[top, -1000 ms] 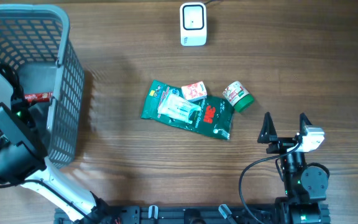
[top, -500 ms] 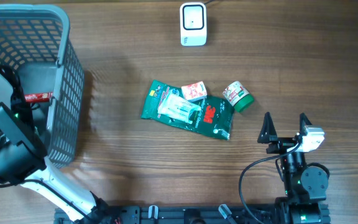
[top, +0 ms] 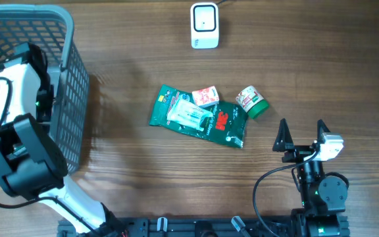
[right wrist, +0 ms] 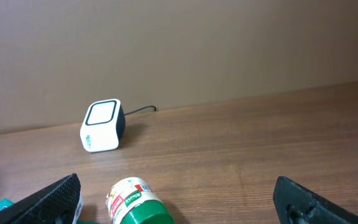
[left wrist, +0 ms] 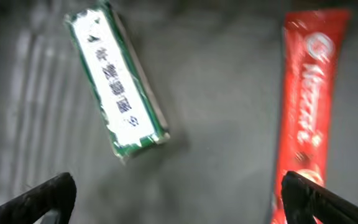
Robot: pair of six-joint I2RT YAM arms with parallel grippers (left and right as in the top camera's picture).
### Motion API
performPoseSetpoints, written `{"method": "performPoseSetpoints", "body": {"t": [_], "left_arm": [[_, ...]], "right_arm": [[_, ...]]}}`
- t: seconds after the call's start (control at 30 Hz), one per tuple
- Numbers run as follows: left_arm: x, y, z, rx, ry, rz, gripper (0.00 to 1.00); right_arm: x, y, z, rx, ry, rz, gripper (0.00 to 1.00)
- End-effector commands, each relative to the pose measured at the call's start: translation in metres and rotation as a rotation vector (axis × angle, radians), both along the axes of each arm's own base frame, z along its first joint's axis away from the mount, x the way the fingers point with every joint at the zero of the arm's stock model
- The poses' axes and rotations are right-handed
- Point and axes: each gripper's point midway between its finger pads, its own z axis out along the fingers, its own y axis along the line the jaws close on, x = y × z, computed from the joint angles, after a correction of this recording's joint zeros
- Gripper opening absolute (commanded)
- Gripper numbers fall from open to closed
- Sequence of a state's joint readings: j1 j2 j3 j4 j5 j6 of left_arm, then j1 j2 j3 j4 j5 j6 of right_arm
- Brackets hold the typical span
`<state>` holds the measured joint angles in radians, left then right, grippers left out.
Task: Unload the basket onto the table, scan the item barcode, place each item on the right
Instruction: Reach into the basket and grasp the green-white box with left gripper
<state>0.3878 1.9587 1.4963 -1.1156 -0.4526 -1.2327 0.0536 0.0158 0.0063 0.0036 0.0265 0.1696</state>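
Waiting for a scan: three items lie together mid-frame in the overhead view: a green packet (top: pixel 199 122), a small box (top: pixel 205 97) touching its upper edge, and a jar (top: pixel 252 102) just right of the packet.
Scanner: the white scanner (top: pixel 204 25) stands at top centre, well apart from the items.
Left gripper: the left gripper (left wrist: pixel 179 199) hangs inside the basket (top: pixel 71 79) at the upper left, fingers spread wide and holding nothing. Below it lie a green-and-white stick pack (left wrist: pixel 114 84) and a red sachet (left wrist: pixel 306 118).
Right gripper: the right gripper (top: pixel 302 131) sits at the lower right, jaws apart and empty.
Nearer arm: clearly the right. The jar lies just up and left of its fingertips, while the left arm is far across the table (top: pixel 137 171).
Jar's axis: it lies on its side on a diagonal, label end to the upper left and green lid to the lower right, so the lid points roughly at the right gripper.
Coming move, as a judgement: the right gripper goes forward and slightly left, closes across the jar's body, then carries it up-frame to the scanner.
Barcode: not visible in any view.
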Motion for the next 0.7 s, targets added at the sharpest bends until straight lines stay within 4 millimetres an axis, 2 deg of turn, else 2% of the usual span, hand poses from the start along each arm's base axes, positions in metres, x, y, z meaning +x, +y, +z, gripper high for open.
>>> {"method": "performPoseSetpoints", "body": {"t": [0.0, 0.17, 0.27, 0.67], "left_arm": [[-0.027, 0.027, 0.009, 0.027, 0.025, 0.086, 1.00], [-0.047, 0.048, 0.008, 0.021, 0.028, 0.166, 1.00], [-0.048, 0.051, 0.001, 0.015, 0.038, 0.174, 1.00], [-0.069, 0.054, -0.052, 0.002, 0.055, 0.215, 1.00]], "right_arm": [[0.000, 0.003, 0.002, -0.012, -0.008, 0.013, 1.00], [0.000, 0.003, 0.002, -0.012, -0.009, 0.013, 1.00], [0.000, 0.003, 0.002, -0.012, -0.008, 0.013, 1.00], [0.000, 0.003, 0.002, -0.012, -0.009, 0.013, 1.00]]}}
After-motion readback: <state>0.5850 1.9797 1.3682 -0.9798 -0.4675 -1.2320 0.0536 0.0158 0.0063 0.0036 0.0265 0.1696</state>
